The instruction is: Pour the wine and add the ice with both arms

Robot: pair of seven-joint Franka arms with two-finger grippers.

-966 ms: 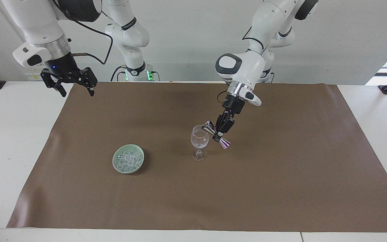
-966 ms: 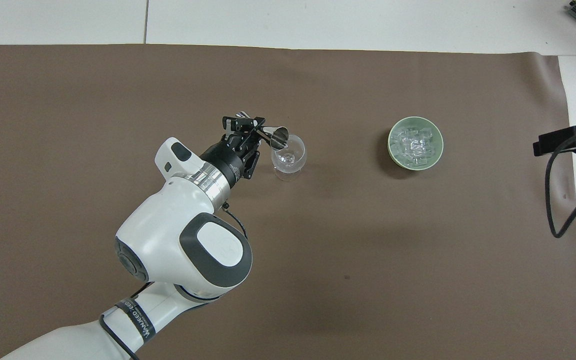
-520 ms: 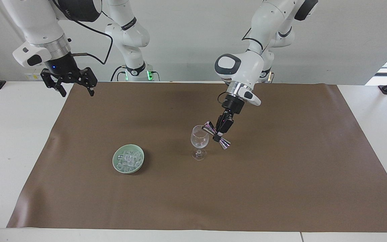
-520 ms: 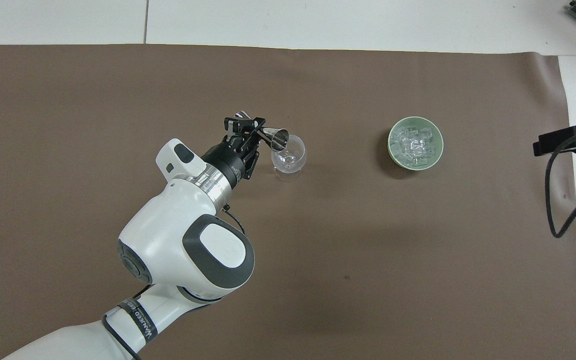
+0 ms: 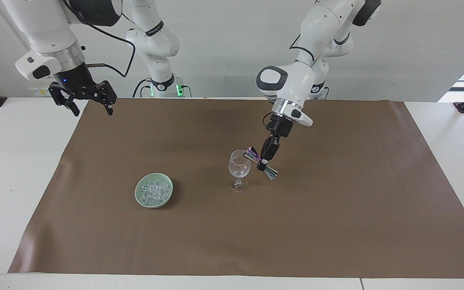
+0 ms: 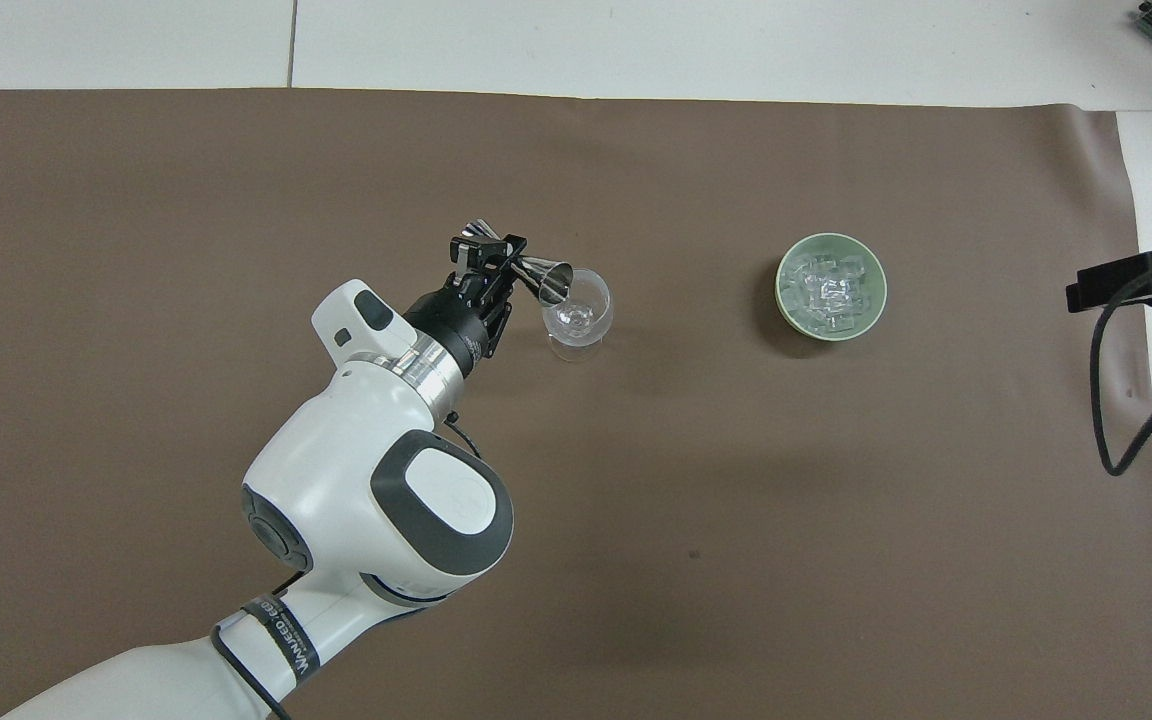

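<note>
- I keep my left claw (image 5: 263,162) clamped on the shiny double-coned metal jigger (image 5: 261,162), tipped over the clear stemmed wine glass (image 5: 239,169) to pour.
- My right claw (image 5: 82,100) waits spread apart over the surface edge.
- The clear ice cubes (image 5: 154,192) sit in the pale green dish (image 5: 140,198), beside the glass toward the right arm's end.

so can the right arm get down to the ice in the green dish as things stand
Probably yes. The right gripper hangs open over the table's edge at its own end, holding nothing. The ice lies uncovered in the green dish, and the left gripper, holding the jigger at the wine glass, is off to the side.
</note>
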